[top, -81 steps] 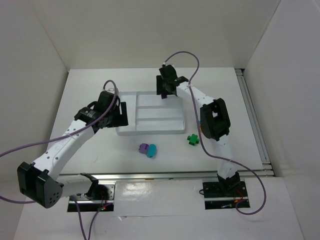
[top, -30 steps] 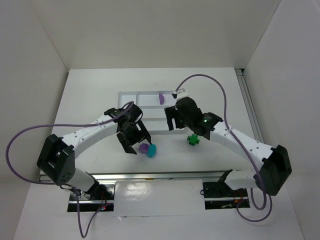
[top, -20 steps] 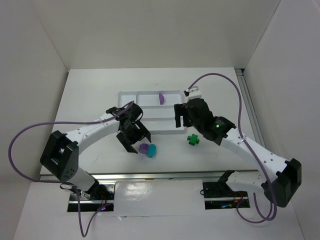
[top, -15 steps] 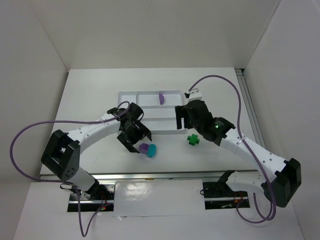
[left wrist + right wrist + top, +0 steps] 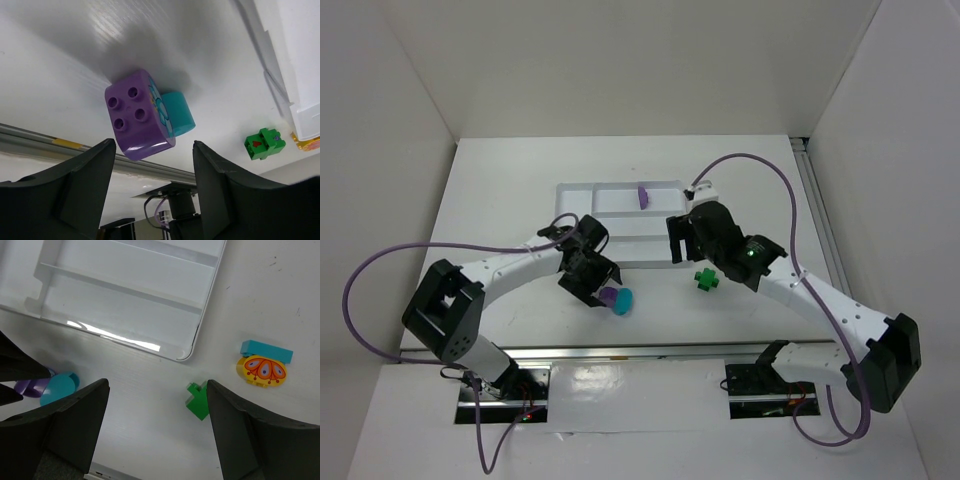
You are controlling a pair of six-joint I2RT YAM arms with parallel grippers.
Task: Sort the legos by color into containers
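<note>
The white tray (image 5: 620,226) lies mid-table, with one purple piece (image 5: 643,195) in its back section. A purple lego (image 5: 609,297) touches a cyan lego (image 5: 623,301) in front of the tray. My left gripper (image 5: 597,283) is open, just left of the purple lego. In the left wrist view the purple lego (image 5: 137,115) and the cyan lego (image 5: 177,112) lie just beyond my open gripper (image 5: 155,192). A green lego (image 5: 706,279) lies right of the tray. My right gripper (image 5: 157,430) is open and empty above the table, with the green lego (image 5: 198,401) near its right finger.
A yellow piece with a red butterfly (image 5: 264,370) and a cyan brick (image 5: 266,351) lie right of the tray corner (image 5: 185,356); my right arm hides them in the top view. A metal rail (image 5: 650,352) runs along the near table edge.
My right arm left the purple piece in the tray's back section and came to the front right. My left gripper left the tray and closed in on the purple lego.
</note>
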